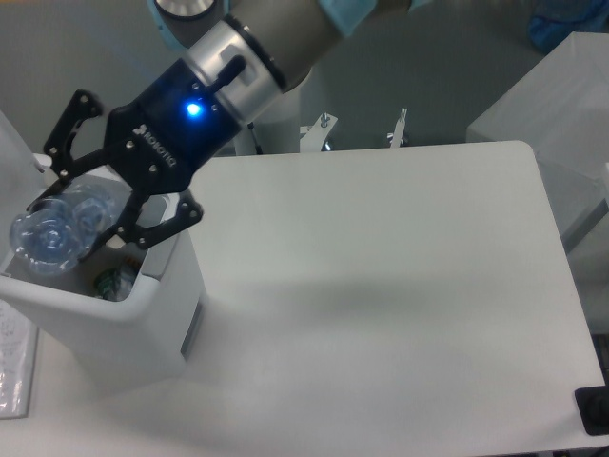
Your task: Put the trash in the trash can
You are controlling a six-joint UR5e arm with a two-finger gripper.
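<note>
My gripper is shut on a clear plastic bottle, holding it above the open white trash can at the table's left. The bottle's base points toward the camera and it hangs over the bin's opening. Down inside the bin a bit of white and green trash shows beneath the fingers. The bin's lid stands raised at the far left.
The white table stretches to the right of the bin. A grey-white box stands off the table's far right corner. Metal clamps sit at the table's back edge. A black object is at the bottom right.
</note>
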